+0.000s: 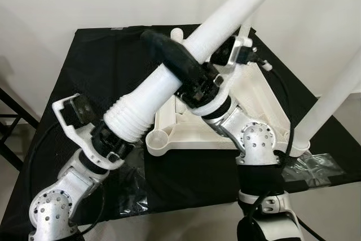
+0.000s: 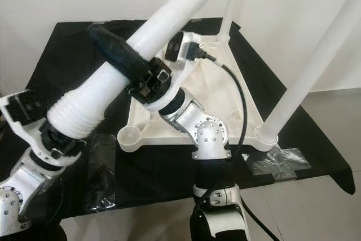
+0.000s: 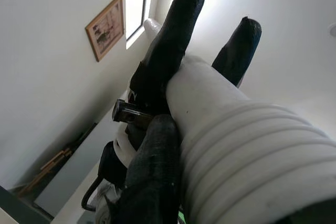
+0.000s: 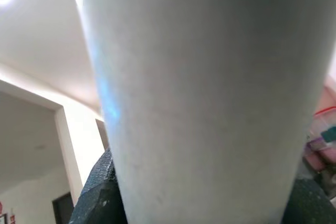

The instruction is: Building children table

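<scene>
Gripping at the ribbed end and partway along the shaft, the two arms hold a long white plastic table leg (image 1: 225, 18) slanted above the black cloth-covered tabletop (image 1: 101, 66), its free end running off toward 1 o'clock. The left pincer (image 1: 115, 136) sits at 8 o'clock, pinching the ribbed, threaded end of that leg; in the left wrist view its black fingers (image 3: 173, 51) lie pressed against the white tube on either side. The right pincer (image 2: 127, 55) clamps the smooth shaft near the centre of the scene, one long black finger (image 1: 169, 55) wrapped across the top of the tube. In the right wrist view the pale shaft looms right up against the lens, dark finger pads hugging it on both sides.

Beneath the leg lies the upside-down white plastic children's table frame (image 2: 237, 91), resting on the cloth. Two white legs are already standing in its corner sockets, one at 3 o'clock (image 2: 316, 60) and a thinner-looking one at 12 o'clock (image 2: 228, 9). An empty round corner socket (image 2: 131, 135) sits at the frame's near-left corner. Crinkled clear plastic wrapping (image 2: 279, 161) lies on the cloth at 4 o'clock, just beside the frame.
</scene>
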Tool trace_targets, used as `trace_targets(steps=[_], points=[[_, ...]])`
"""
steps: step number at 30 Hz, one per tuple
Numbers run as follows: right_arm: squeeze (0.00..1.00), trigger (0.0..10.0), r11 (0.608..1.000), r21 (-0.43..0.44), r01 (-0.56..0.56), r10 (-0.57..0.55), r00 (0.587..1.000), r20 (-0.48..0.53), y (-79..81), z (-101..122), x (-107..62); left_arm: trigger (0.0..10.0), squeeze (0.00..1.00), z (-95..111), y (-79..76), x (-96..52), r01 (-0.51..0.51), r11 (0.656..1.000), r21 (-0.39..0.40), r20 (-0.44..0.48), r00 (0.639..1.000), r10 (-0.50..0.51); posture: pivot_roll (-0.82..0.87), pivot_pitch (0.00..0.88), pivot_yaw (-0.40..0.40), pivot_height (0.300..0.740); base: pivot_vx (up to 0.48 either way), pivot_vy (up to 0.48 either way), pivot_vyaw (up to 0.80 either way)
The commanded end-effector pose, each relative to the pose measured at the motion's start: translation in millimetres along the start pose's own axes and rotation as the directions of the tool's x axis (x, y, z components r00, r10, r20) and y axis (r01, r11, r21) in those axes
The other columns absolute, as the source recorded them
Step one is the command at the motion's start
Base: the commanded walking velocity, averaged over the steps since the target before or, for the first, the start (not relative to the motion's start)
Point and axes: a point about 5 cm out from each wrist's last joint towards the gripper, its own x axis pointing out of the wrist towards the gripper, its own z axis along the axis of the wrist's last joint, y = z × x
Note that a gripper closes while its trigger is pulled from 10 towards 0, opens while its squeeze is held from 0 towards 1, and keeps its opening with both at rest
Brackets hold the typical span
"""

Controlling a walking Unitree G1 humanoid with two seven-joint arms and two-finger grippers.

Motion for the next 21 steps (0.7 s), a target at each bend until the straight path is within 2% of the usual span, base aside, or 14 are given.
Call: trace_targets(steps=[1, 5, 6, 9, 10, 14, 16, 21], points=[[0.0, 0.0, 1.0, 0.007, -0.016, 0.016, 1.0, -0.003, 1.6, 0, 2.0, 0.0, 0.0, -4, -5.0, 2.3, 0.045, 0.999, -0.004, -0.031, 0.999, -0.045, 0.04, 0.018, -0.054, 0.74, 0.0, 0.0, 0.0], [0.0, 0.0, 1.0, -0.004, -0.015, 0.015, 1.0, 0.009, 1.8, 1, 2.6, 0.0, 0.0, -3, -4.7, 1.0, 0.033, 0.999, 0.004, -0.014, 0.999, -0.033, 0.04, 0.021, -0.045, 0.74, 0.0, 0.0, 0.0], [0.0, 0.0, 1.0, -0.008, -0.014, 0.014, 1.0, 0.013, 1.6, 2, 2.7, 6.4, 0.29, -2, -3.6, 0.6, 0.018, 1.0, 0.006, -0.006, 1.0, -0.018, 0.04, 0.019, -0.042, 0.74, 0.0, 0.0, 0.0], [0.0, 0.0, 1.0, -0.01, -0.014, 0.014, 1.0, 0.014, 1.5, 2, 2.8, 6.4, 0.29, -2, -2.9, 0.3, 0.008, 1.0, 0.007, -0.001, 1.0, -0.008, 0.04, 0.019, -0.042, 0.74, 0.0, 0.0, 0.0], [0.0, 0.0, 1.0, -0.02, -0.008, 0.009, 1.0, 0.022, 1.0, 4, 2.8, 10.0, 1.0, 0, 0.2, -0.4, -0.022, 1.0, 0.004, 0.013, 1.0, 0.022, 0.05, 0.02, -0.04, 0.74, 0.0, 0.0, 0.0], [0.0, 0.0, 0.999, -0.052, 0.012, -0.01, 0.999, 0.04, -0.5, 11, 2.1, 10.0, 1.0, 4, 3.3, -2.6, -0.061, 0.998, 0.024, 0.026, 0.998, 0.061, 0.05, 0.019, -0.039, 0.74, 0.0, 0.0, 0.0], [0.0, 0.0, 0.991, -0.116, 0.068, -0.06, 0.995, 0.077, -3.7, 27, -3.4, 10.0, 1.0, 13, 3.7, -10.7, -0.099, 0.993, 0.062, 0.035, 0.995, 0.097, 0.06, 0.021, -0.037, 0.74, 0.0, 0.0, 0.0], [0.0, 0.0, 0.972, -0.184, 0.147, -0.123, 0.983, 0.138, -5.4, 48, -14.1, 10.0, 1.0, 26, -4.0, -25.0, -0.134, 0.985, 0.108, 0.034, 0.991, 0.131, 0.07, 0.022, -0.041, 0.74, 0.0, 0.0, 0.0]])
